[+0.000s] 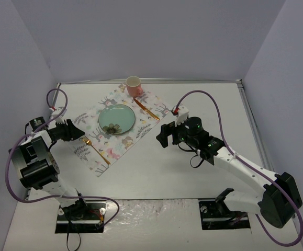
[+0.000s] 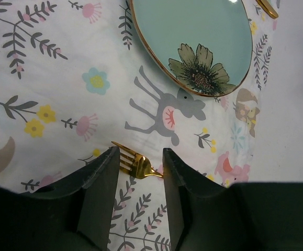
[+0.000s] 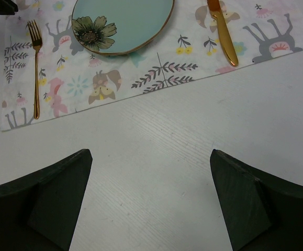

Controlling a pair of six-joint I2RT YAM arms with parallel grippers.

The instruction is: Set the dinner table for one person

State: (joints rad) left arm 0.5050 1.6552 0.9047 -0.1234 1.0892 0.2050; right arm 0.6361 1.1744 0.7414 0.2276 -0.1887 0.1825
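The white dinner table [image 1: 209,104] carries a patterned placemat [image 1: 101,110]. On the mat lie a teal flowered plate [image 1: 117,119], a gold fork [image 1: 97,149] to its left and a gold knife [image 1: 146,110] to its right. A pink cup [image 1: 133,85] stands at the mat's far corner. My left gripper [image 2: 141,150] is open just above the mat, its jaws either side of the fork's tines [image 2: 132,161]; the fork lies flat. My right gripper [image 3: 151,151] is wide open and empty over bare table, right of the mat [image 3: 156,73]. The right wrist view shows the fork [image 3: 35,73], plate [image 3: 125,21] and knife [image 3: 223,32].
Grey walls close in the table on the left, back and right. The two arm bases [image 1: 80,214] sit at the near edge. Purple cables [image 1: 214,99] loop over both arms.
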